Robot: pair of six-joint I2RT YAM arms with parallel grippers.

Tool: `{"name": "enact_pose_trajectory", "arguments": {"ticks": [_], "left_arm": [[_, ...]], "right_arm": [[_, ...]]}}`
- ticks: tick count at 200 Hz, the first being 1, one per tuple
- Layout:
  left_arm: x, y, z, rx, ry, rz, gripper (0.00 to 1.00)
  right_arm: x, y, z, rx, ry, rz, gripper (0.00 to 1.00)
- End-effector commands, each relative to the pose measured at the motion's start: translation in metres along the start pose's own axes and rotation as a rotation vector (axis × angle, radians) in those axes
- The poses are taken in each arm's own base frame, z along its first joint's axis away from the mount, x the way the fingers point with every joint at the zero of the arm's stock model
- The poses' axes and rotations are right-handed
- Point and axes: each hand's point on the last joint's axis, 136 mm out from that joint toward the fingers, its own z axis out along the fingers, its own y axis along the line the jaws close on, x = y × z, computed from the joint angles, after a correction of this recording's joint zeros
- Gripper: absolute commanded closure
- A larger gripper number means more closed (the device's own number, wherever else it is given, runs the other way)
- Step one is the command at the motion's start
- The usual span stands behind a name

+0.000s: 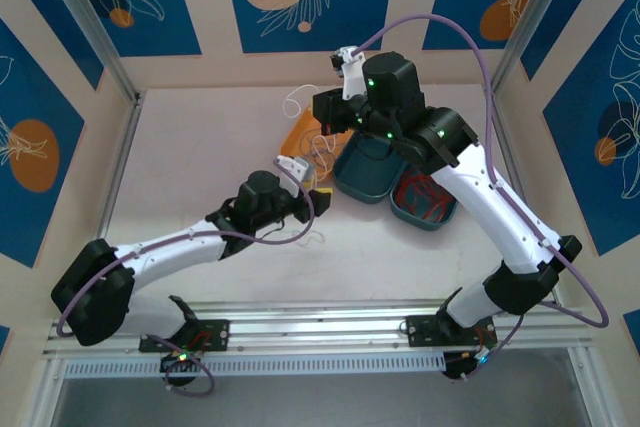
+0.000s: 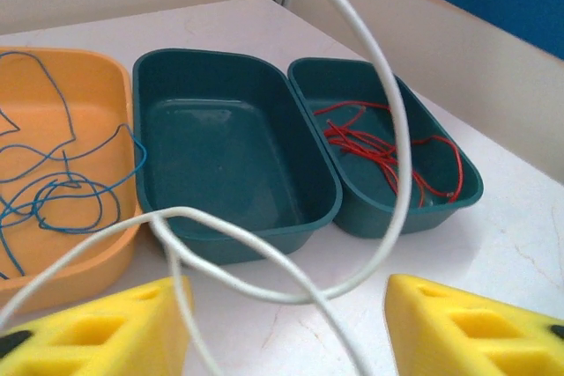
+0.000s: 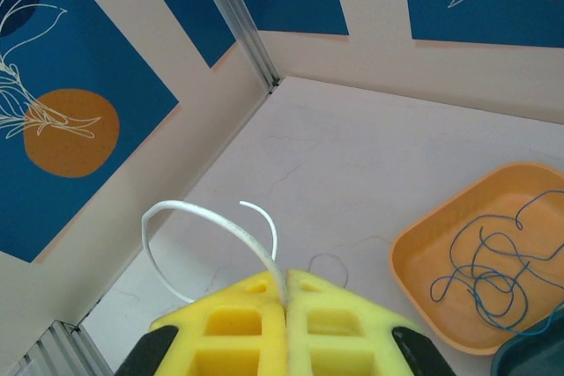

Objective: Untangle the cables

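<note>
Far left, seen from the left wrist: an orange tray (image 2: 97,85) with the blue cable (image 2: 66,191) lying inside in loose loops. Just beside it, a middle teal tray (image 2: 220,156) with a bare floor. Next along, a right teal tray (image 2: 352,85) with the red cable (image 2: 370,143) bunched up inside.

In front of the trays, the left gripper (image 2: 282,332): yellow fingers (image 2: 97,332) well apart, jaws let go, nothing pinched. Between those fingers, the white cable (image 2: 398,129), thin and bendy, curving up high over the teal trays and back down to the white table (image 2: 493,244).

Seen from the right wrist: the right gripper (image 3: 284,305) up above the table, its two yellow fingers (image 3: 229,332) pressed tight together, jaws clamped on the white cable. Out past the fingertips, a round curl of that cable up in the air, loose end bent over. Off to the right and lower down, the orange tray again, blue cable still tucked inside.
</note>
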Motion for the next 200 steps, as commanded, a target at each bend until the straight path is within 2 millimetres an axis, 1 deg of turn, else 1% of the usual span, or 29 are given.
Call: {"name": "enact_pose_trajectory", "arguments": {"ticks": [1, 15, 24, 34, 57, 92, 127, 146, 155, 173, 200], "left_arm": [[-0.017, 0.006, -0.002, -0.054, -0.056, -0.002, 0.61], [-0.017, 0.013, -0.005, -0.087, -0.063, -0.015, 0.8], [-0.016, 0.017, -0.008, -0.099, -0.065, -0.021, 0.88], [-0.015, 0.02, -0.011, -0.103, -0.067, -0.028, 0.93], [-0.012, 0.025, -0.02, -0.075, -0.063, -0.04, 1.0], [-0.012, 0.044, -0.038, -0.083, -0.094, -0.11, 1.0], [-0.014, 0.061, -0.056, -0.044, -0.167, -0.226, 1.0], [-0.016, 0.066, -0.064, -0.014, -0.194, -0.267, 1.0], [-0.017, 0.067, -0.067, -0.002, -0.203, -0.282, 0.98], [-0.018, 0.071, -0.07, 0.01, -0.214, -0.305, 0.98], [-0.023, 0.074, -0.074, 0.038, -0.256, -0.358, 0.97]], "right_arm": [[-0.011, 0.006, -0.006, -0.005, -0.033, -0.002, 1.0], [-0.01, 0.004, -0.008, 0.002, -0.034, -0.005, 1.0], [-0.01, 0.002, -0.009, 0.012, -0.037, -0.008, 1.0], [-0.012, 0.0, -0.012, 0.026, -0.047, -0.015, 1.0], [-0.017, -0.013, -0.02, 0.105, -0.078, -0.041, 1.0], [-0.023, -0.036, -0.038, 0.217, -0.129, -0.059, 1.0], [-0.023, -0.071, -0.059, 0.375, -0.164, -0.053, 1.0], [-0.02, -0.09, -0.071, 0.443, -0.175, -0.033, 1.0], [-0.018, -0.098, -0.077, 0.466, -0.179, -0.016, 1.0], [-0.016, -0.109, -0.089, 0.481, -0.2, 0.021, 1.0], [-0.014, -0.118, -0.104, 0.492, -0.223, 0.055, 1.0]]}}
